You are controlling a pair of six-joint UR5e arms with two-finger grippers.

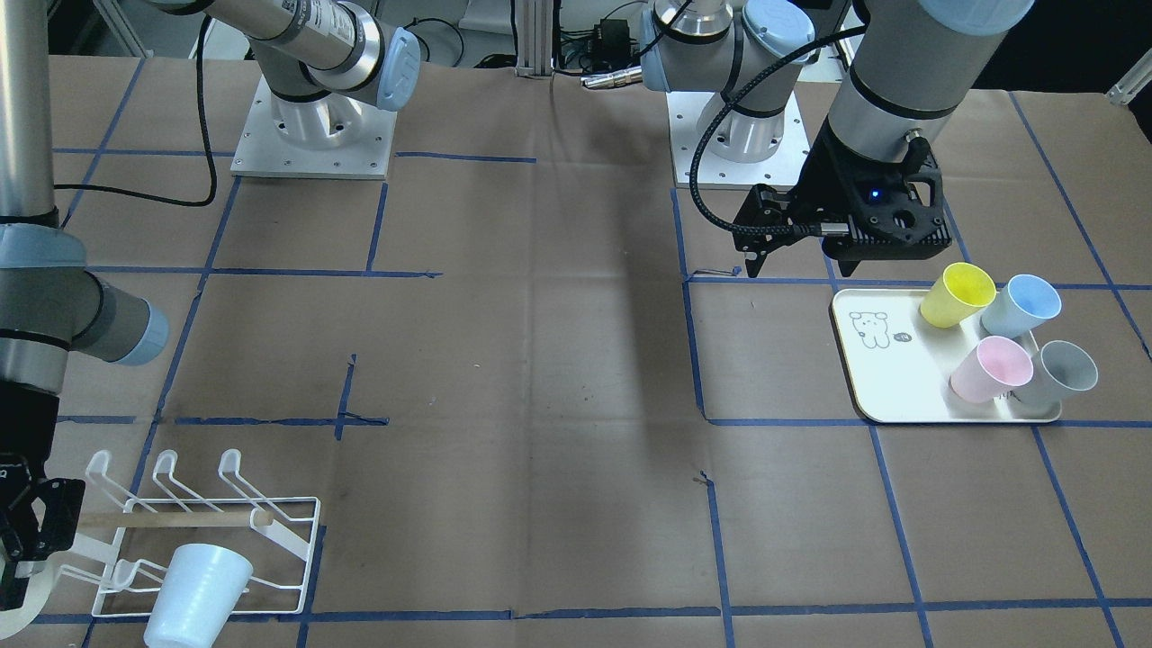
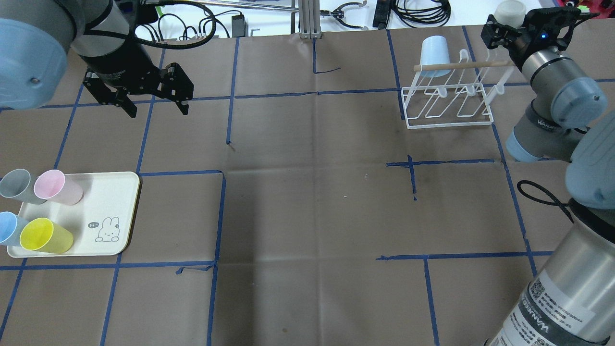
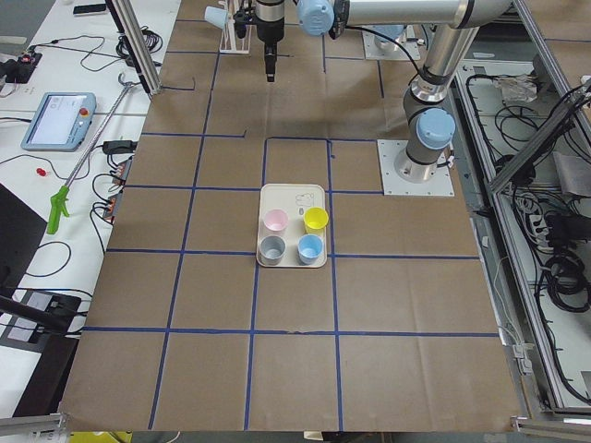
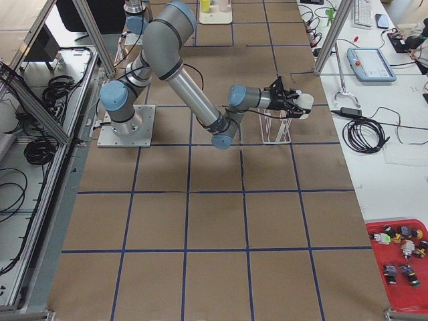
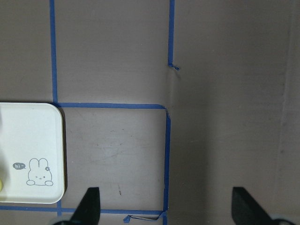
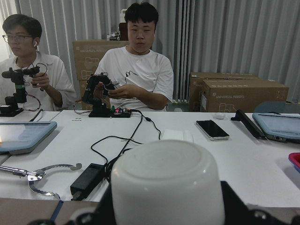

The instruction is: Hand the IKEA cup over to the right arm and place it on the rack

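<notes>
A big bench (image 2: 307, 216) fills the room's middle, covered in brown paper with blue tape lines.

The right arm (image 2: 552, 81) reaches to the far right corner. Its tool (image 2: 508, 23) is closed around a white cup (image 6: 164, 183), with the cup's closed end facing the wrist camera. The cup is in the air just past the far right end of the rack (image 2: 449, 125), not on a prong yet. So the hand-over looks done, and putting the cup on the rack is the step in hand.

I think the next move needs the cup brought over a free prong, mouth down, then lowered, then let go.

The left tool (image 2: 158, 113) hangs over the far left of the bench, spread wide, holding nothing.

The rack holds one pale cup (image 2: 435, 54), hung on its far left prong.

The cream tray (image 2: 115, 202) with a bunny drawing sits near the left edge. It holds four cups, all standing up and looking empty: yellow (image 2: 45, 235), blue (image 2: 9, 228), pink (image 2: 60, 186) and grey (image 2: 17, 185).
</notes>
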